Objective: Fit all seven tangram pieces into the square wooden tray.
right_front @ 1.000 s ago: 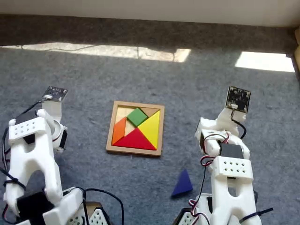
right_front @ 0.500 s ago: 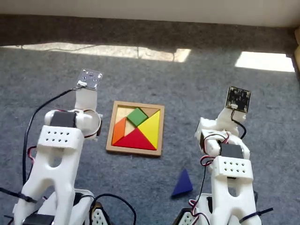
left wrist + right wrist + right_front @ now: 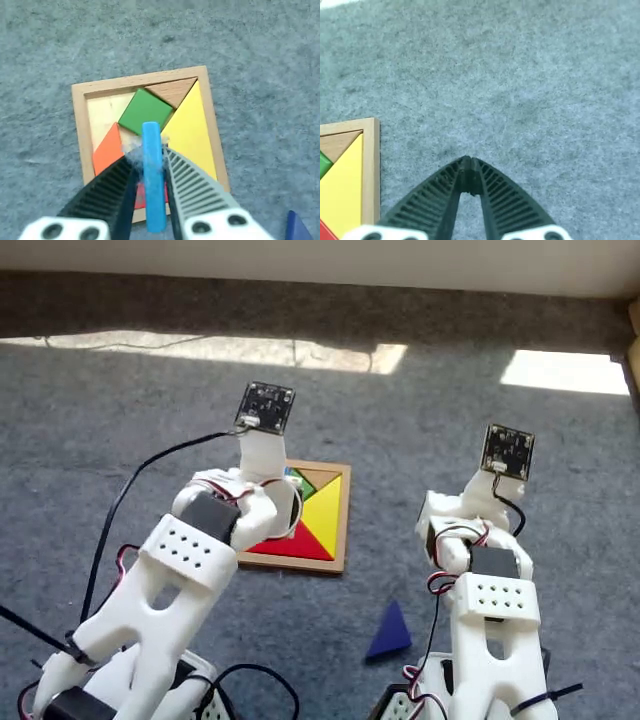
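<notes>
The square wooden tray (image 3: 77,130) lies on the grey carpet. In it lie a green square (image 3: 145,110), a wood-coloured triangle (image 3: 172,91), a yellow triangle (image 3: 192,135), an orange piece (image 3: 107,152) and a red triangle (image 3: 300,543). My left gripper (image 3: 149,152) hangs over the tray's middle, shut on a light blue piece (image 3: 153,190) held on edge. In the high view the left arm (image 3: 225,520) covers the tray's left half. A dark blue triangle (image 3: 390,632) lies on the carpet near the right arm's base. My right gripper (image 3: 466,161) is shut and empty, over carpet to the right of the tray (image 3: 370,165).
Grey carpet surrounds the tray (image 3: 343,530) on all sides. Sunlit patches (image 3: 560,370) lie along the far edge. The right arm (image 3: 478,540) stands upright to the right of the tray, and the dark blue triangle (image 3: 298,227) lies between the two arm bases.
The left arm has swung from the far left of the carpet to over the tray. The right arm, the tray and the dark blue triangle have stayed put.
</notes>
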`<action>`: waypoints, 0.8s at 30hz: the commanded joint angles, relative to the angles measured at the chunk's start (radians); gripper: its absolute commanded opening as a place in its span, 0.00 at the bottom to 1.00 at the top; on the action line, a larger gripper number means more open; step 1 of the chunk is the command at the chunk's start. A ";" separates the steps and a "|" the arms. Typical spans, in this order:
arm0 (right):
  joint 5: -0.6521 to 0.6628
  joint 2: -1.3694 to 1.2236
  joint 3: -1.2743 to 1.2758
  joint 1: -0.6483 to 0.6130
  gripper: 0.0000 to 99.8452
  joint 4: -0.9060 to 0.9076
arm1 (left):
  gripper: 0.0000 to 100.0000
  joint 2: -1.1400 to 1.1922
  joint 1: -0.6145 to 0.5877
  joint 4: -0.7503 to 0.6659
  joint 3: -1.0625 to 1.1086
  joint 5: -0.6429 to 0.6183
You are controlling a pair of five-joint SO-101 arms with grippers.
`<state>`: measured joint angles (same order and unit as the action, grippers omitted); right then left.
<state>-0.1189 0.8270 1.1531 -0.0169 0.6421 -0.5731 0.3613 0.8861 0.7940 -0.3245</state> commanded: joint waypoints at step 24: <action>0.009 0.021 -0.008 0.010 0.01 -0.022 | 0.16 0.160 0.047 -0.371 0.189 -0.092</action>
<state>-0.1189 0.8270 1.1531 -0.0169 0.6391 -0.4365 0.4120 0.5040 1.0625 -0.3890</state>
